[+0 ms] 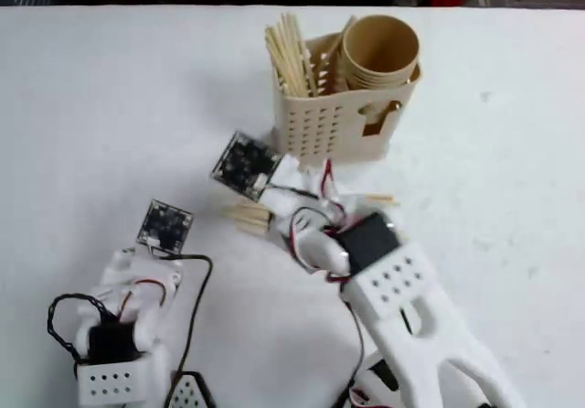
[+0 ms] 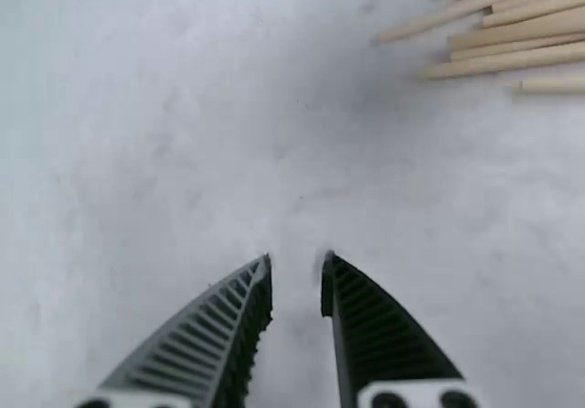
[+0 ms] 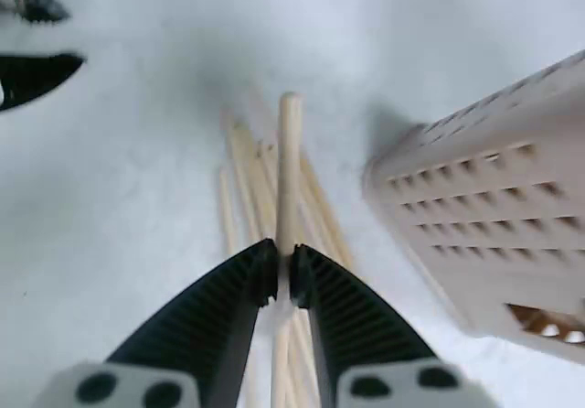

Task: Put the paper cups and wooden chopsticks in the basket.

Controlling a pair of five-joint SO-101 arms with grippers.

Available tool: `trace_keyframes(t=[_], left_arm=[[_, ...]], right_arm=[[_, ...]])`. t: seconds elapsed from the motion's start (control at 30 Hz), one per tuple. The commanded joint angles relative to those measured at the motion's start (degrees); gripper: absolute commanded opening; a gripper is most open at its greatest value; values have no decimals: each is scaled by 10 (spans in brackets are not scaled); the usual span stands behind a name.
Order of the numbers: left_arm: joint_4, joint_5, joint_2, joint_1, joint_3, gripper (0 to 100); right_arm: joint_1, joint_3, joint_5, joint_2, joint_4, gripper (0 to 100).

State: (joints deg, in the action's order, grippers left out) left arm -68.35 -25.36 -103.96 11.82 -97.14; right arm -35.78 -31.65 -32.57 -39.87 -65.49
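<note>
1. Your right hand (image 3: 283, 280) is clamping a single chopstick (image 3: 289, 152) between its fingers. The loose chopsticks (image 3: 242, 188) are lying beneath it on the bench (image 3: 119, 198). The right wrist view is giving you this grip plainly, while from the high view the arm is covering it.
2. Your left hand (image 2: 295, 284) is hanging over bare bench with its fingers slightly apart and gripping nothing. The tips of the loose chopsticks are lying nearby.
3. The high view is giving you the basket (image 1: 338, 124) standing upright just beyond the loose pile. Stacked paper cups (image 1: 379, 51) are sitting in one side, and a chopstick bundle (image 1: 291, 56) is standing in the other.
</note>
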Motion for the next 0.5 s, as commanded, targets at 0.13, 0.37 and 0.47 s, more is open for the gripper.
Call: trace_keyframes(t=[0.13, 0.37, 0.47], left_arm=[[-3, 0, -5, -7, 2, 109], [-3, 0, -5, -7, 2, 109], [-3, 0, -5, -7, 2, 109]], right_arm=[[65, 264, 47, -30, 65, 16], [85, 270, 143, -5, 365, 18], [87, 273, 143, 46, 426, 18]])
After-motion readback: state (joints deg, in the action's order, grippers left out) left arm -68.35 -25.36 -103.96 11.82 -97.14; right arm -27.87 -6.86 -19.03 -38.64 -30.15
